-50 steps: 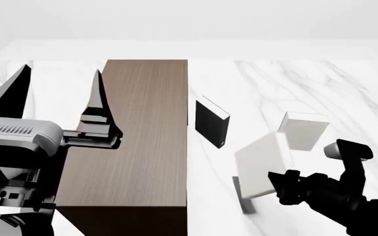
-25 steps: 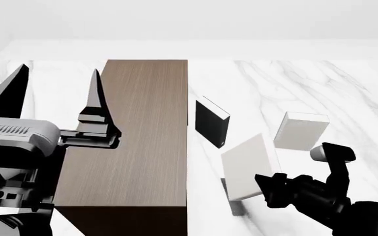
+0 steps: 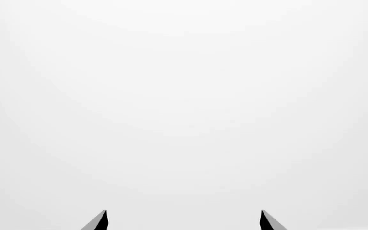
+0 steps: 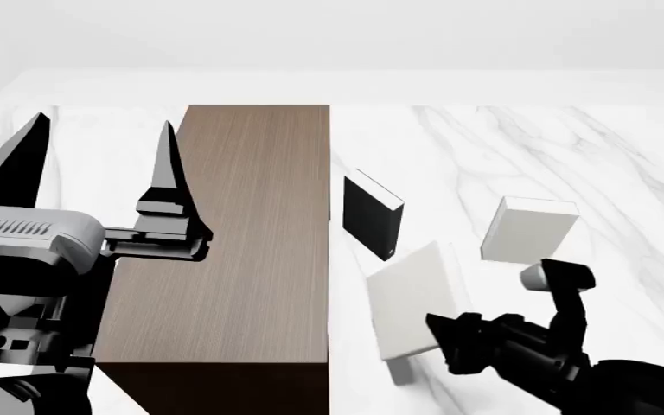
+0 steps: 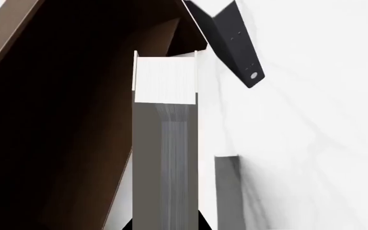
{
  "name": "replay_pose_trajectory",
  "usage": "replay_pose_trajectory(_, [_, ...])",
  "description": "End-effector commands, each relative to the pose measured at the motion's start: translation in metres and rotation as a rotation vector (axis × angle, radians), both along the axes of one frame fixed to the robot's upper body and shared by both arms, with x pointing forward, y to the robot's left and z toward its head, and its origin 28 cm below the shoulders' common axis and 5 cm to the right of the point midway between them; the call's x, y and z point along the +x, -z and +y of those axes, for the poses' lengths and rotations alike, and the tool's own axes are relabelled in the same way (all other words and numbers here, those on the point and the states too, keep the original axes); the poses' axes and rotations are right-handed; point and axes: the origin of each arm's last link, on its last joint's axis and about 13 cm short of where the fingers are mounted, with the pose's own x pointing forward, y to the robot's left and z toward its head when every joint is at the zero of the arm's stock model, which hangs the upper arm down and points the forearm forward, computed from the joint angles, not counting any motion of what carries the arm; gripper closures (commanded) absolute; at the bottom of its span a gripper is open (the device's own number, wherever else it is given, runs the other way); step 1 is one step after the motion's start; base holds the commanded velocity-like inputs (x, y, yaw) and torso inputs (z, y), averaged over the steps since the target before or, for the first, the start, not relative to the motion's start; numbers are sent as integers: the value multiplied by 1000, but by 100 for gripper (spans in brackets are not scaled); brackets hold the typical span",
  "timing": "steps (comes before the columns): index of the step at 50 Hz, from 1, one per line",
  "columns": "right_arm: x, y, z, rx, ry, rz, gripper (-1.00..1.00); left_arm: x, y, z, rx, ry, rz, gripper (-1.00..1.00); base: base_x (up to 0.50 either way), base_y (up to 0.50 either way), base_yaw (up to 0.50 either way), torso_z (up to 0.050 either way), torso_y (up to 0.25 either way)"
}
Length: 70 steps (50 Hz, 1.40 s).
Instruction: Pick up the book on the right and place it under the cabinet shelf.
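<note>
The thin pale book (image 4: 417, 298) hangs tilted above the marble table, just right of the dark brown cabinet shelf (image 4: 234, 233). My right gripper (image 4: 456, 340) is shut on the book's near lower corner. In the right wrist view the book (image 5: 165, 143) runs edge-on out from between the jaws of the right gripper (image 5: 165, 226), with its white page edges pointing at the cabinet shelf's (image 5: 56, 120) dark underside. My left gripper (image 4: 104, 130) is held open above the cabinet's left side with nothing in it. The left wrist view has only the left gripper (image 3: 184, 220) against blank white.
A black book (image 4: 373, 213) stands close to the cabinet's right side, beyond the held book; it also shows as the black book (image 5: 232, 43) in the right wrist view. A thicker blocky pale book (image 4: 528, 229) stands further right. The white marble table (image 4: 609, 173) stretches away to the right.
My right arm has carried the thin book leftward, closer to the cabinet's right side. The left arm has stayed where it was.
</note>
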Motion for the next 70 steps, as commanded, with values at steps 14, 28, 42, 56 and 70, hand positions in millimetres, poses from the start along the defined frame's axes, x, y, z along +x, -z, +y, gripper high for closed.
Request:
replay_pose_trajectory(14, [3,0,11,69,-55,-37,100,0,0,0,2,0,1,-100,0,0,0,0,1])
replay_pose_trajectory(28, [4,5,16,82,-75,-33,100,-1,0,1,1,0,0,-100,0,0,0,1,1])
replay_pose_trajectory(42, [8,21,20,133,-67,-8,100,-2,-1,1,0,-2,-3,-100,0,0,0,0,1])
replay_pose_trajectory(56, [14,50,23,209,-45,54,100,-1,-1,1,0,-3,-4,-100,0,0,0,1,1])
replay_pose_trajectory(70, [20,69,26,272,-23,94,100,-1,-1,1,0,-4,-5,-100,0,0,0,0,1])
